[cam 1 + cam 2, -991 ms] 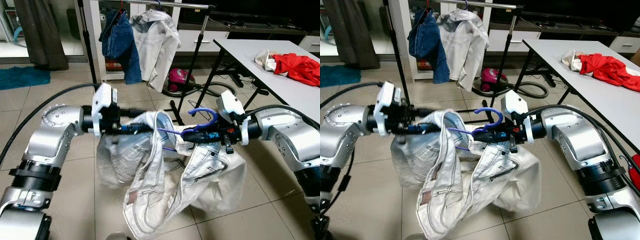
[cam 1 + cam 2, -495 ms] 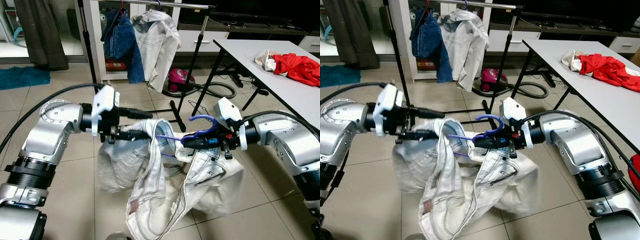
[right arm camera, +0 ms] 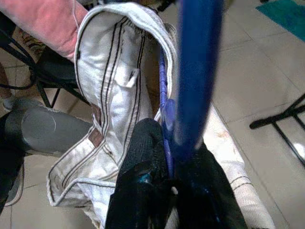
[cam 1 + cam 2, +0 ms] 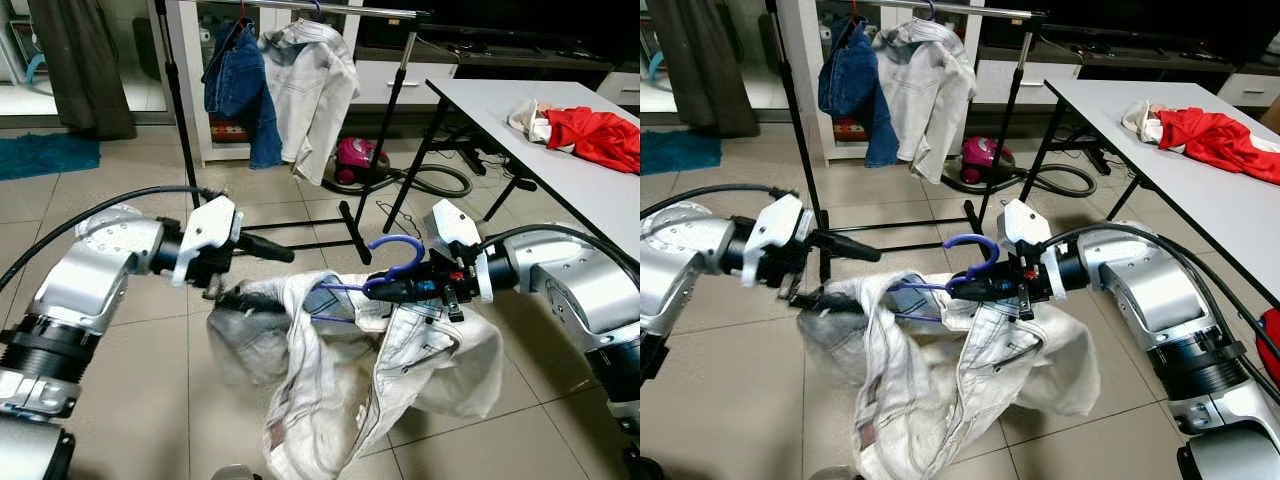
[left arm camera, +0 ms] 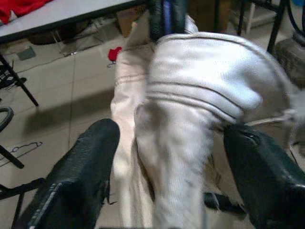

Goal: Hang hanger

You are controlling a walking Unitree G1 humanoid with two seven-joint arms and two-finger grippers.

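In front of the robot, above the tiled floor (image 4: 120,400), 1 pair of white denim jeans (image 4: 360,380) hung between the 2 arms, draped over 1 blue hanger (image 4: 395,262). The right tool (image 4: 385,288) was clamped tight on that hanger just below its hook, both black fingers pinched around the blue stem, and the hook curled up beside the wrist. The left tool (image 4: 262,272) stood wide open: 1 finger pointed out above the cloth, the other lay low against the jeans' bunched edge, and from the left wrist the fabric (image 5: 190,124) sat between the 2 spread fingers (image 5: 81,176), which had not closed on it. The jeans sagged from the hanger in loose folds toward the floor.

Behind, 1 clothes rack (image 4: 330,10) carried 2 garments side by side: 1 pair of blue jeans and 1 pair of pale jeans (image 4: 315,80). Near the rack's feet sat 1 pink vacuum cleaner (image 4: 358,155) with its hose coiled on the tiles. To the robot's right, 1 white tabletop (image 4: 560,150) bore 1 red cloth (image 4: 595,130) touching 1 cream cloth (image 4: 528,118). At far left lay 1 teal rug (image 4: 45,155), with 1 dark curtain (image 4: 80,60) above it.
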